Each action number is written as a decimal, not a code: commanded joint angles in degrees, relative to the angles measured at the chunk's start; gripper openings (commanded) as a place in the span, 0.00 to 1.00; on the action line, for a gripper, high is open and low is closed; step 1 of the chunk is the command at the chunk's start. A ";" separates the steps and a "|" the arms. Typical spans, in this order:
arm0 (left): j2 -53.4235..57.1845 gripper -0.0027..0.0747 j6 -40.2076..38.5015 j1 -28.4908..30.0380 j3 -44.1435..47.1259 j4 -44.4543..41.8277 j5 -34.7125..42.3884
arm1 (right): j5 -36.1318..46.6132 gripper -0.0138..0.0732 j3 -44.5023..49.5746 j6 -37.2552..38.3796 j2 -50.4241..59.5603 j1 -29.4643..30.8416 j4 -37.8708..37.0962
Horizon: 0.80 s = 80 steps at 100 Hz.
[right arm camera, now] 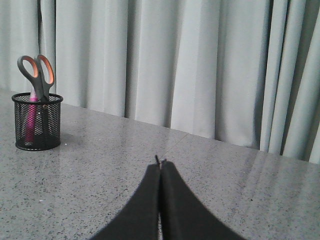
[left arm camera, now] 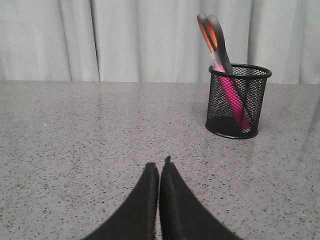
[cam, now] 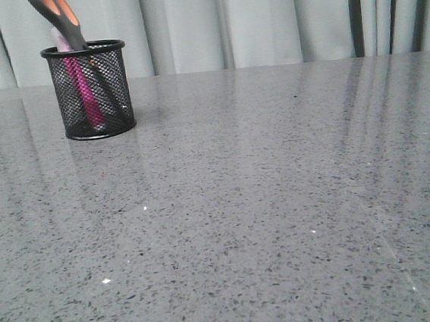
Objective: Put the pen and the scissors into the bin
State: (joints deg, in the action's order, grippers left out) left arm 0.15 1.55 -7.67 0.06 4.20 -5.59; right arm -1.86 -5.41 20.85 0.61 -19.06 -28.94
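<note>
Spreading wide, the speckled grey stone bench [cam: 280, 200] carries the small black wire-mesh bin [cam: 89, 89] at its far left, light and easy to tip. Inside lean the grey scissors with orange-lined loops [cam: 64, 19], stiff, best taken by the handles, and the slim magenta pen [cam: 82, 90], smooth and probably slippery. Both jaws are pressed together, empty, well apart from the bin: left gripper [left arm camera: 160, 167], right gripper [right arm camera: 160, 164].

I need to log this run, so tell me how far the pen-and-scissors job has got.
It looks finished. The pen stands inside the bin, and the scissors sit blades-down in it with the handles above the rim. Nothing is in hand: the left gripper and right gripper are both shut on nothing, well away from the bin. No step appears left on the table.
</note>
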 commanded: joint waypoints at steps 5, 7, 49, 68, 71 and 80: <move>1.55 0.01 -0.69 0.16 1.38 0.11 4.47 | 3.71 0.08 -1.47 -0.29 0.21 0.40 -0.32; 1.55 0.01 -0.69 0.16 1.38 0.11 4.47 | 3.71 0.08 -1.47 -0.29 0.21 0.40 -0.32; 1.55 0.01 -0.69 0.16 1.38 0.11 4.47 | 3.71 0.08 -1.47 -0.29 0.21 0.40 -0.32; 1.55 0.01 -0.69 0.16 1.38 0.11 4.47 | 3.57 0.08 -1.47 -0.29 0.21 0.40 -0.32; 1.55 0.01 -0.69 0.16 1.38 0.11 4.47 | 3.40 0.08 -1.47 -0.29 0.21 0.40 -0.32; 1.55 0.01 -0.69 0.16 1.38 0.11 4.47 | -1.90 0.08 -1.47 -0.57 0.21 0.47 6.81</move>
State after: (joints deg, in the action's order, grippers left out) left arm 0.15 1.55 -7.67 0.06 4.20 -5.49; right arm -3.02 -5.41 20.85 0.61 -19.06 -27.32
